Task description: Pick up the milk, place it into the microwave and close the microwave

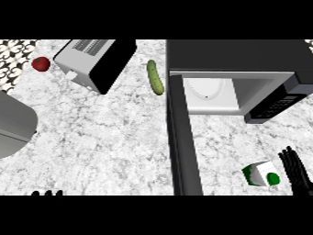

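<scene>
The milk [262,174] is a small white carton with green marks, standing on the marble counter at the lower right. Just to its right is my right hand [297,173], black fingers straight and pointing away from me, not touching the carton. The microwave [254,59] sits at the upper right with its door [183,137] swung wide open towards me; the white inside with a turntable plate [206,90] shows. Only the fingertips of my left hand [47,193] show at the lower left edge.
A green cucumber [154,77] lies left of the microwave. A toaster-like black and silver box [94,62] stands at the upper left, with a red apple [41,64] beside it. A grey rounded object [3,124] fills the left edge.
</scene>
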